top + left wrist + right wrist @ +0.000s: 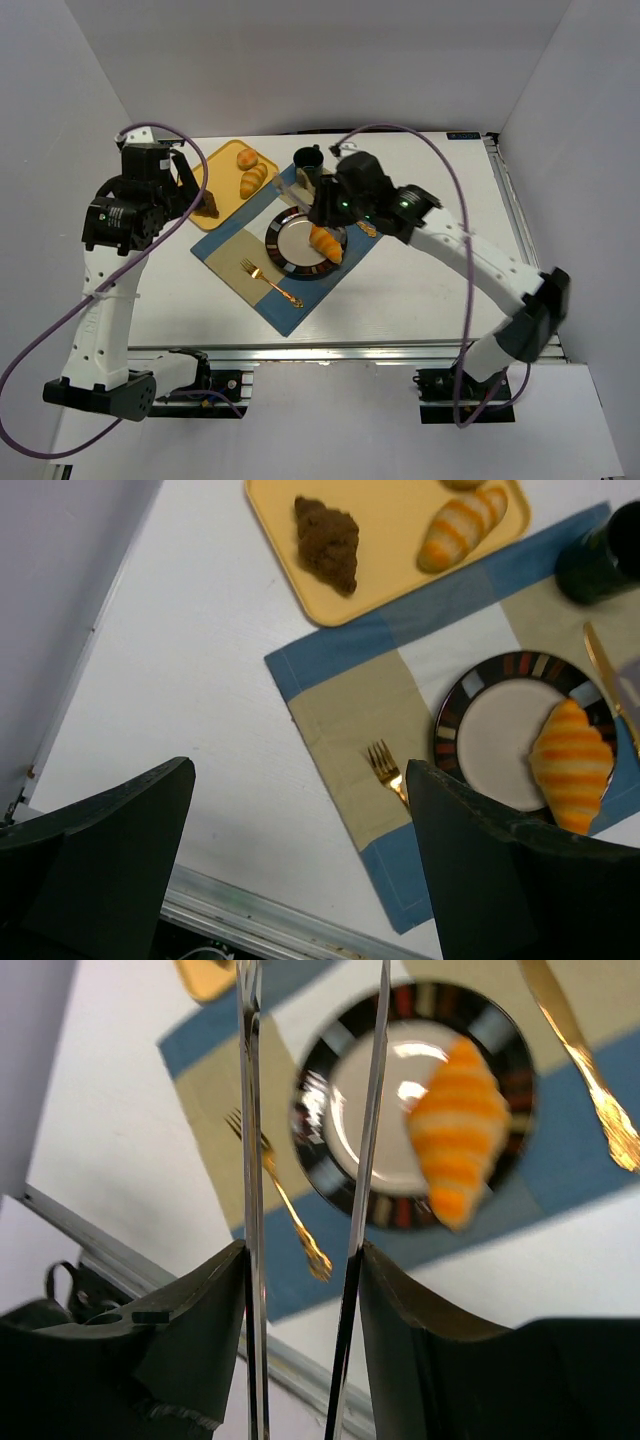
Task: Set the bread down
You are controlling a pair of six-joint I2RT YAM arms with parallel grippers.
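Overhead and wrist views: the croissant (pixel 326 243) lies on the plate (pixel 275 245), and the dark brown chunk (pixel 208 205) lies on the yellow tray (pixel 225 160).

I see the croissant lying free on the right half of the striped-rim plate, which sits on a blue and beige placemat (pixel 235 265) beside a gold fork (pixel 265 280). My right gripper (pixel 303 1250) hangs above the plate, its fingers pressed against the outsides of metal tongs (pixel 249 1110); the blades stand apart with nothing between them. My left gripper (pixel 300 770) is spread wide and empty. The chunk shares the tray with a golden roll (pixel 253 181).
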